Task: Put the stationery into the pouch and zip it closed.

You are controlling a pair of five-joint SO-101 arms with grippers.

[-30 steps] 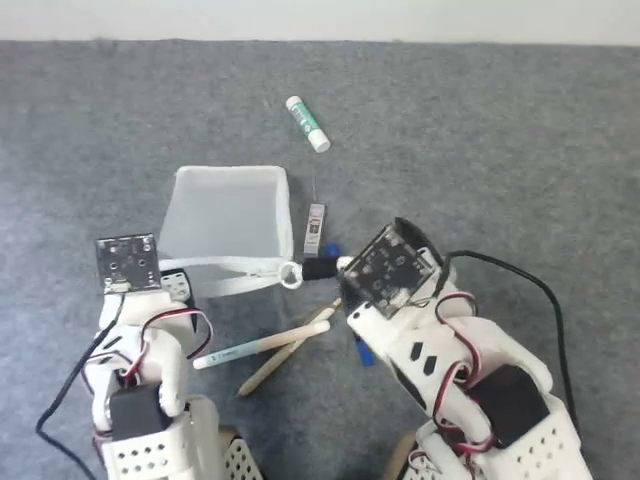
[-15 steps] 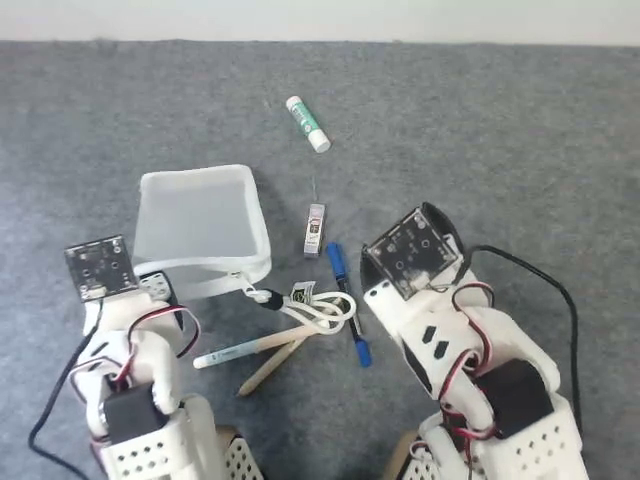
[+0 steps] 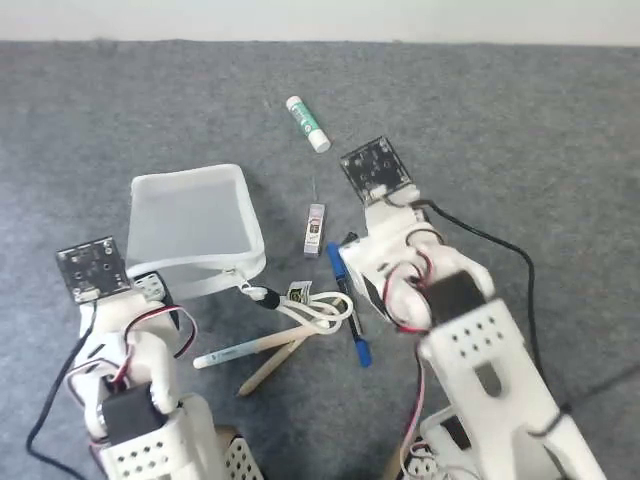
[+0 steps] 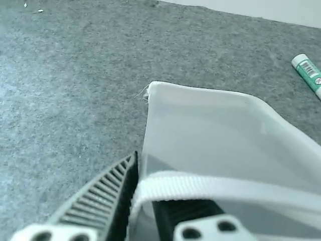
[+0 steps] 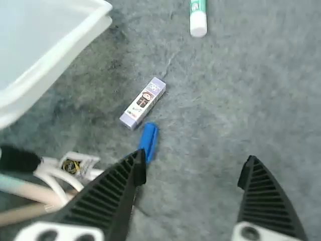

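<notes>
Left pincer [image 4: 144, 193] clamps woven rim of translucent pouch [image 4: 210, 135]; right pincer [image 5: 195, 158] gapes over slim blue pen [image 5: 148, 138], felted worktop [image 5: 251, 75].

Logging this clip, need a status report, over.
Left tool shut on pouch rim. Right tool open above blue pen. Glue stick, pencil outside pouch; zip cord across pencil.

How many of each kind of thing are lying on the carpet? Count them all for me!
pouch: 1
glue stick: 1
small box: 1
pens: 2, a blue pen and a white pen
pencil: 1
Total: 6
</notes>
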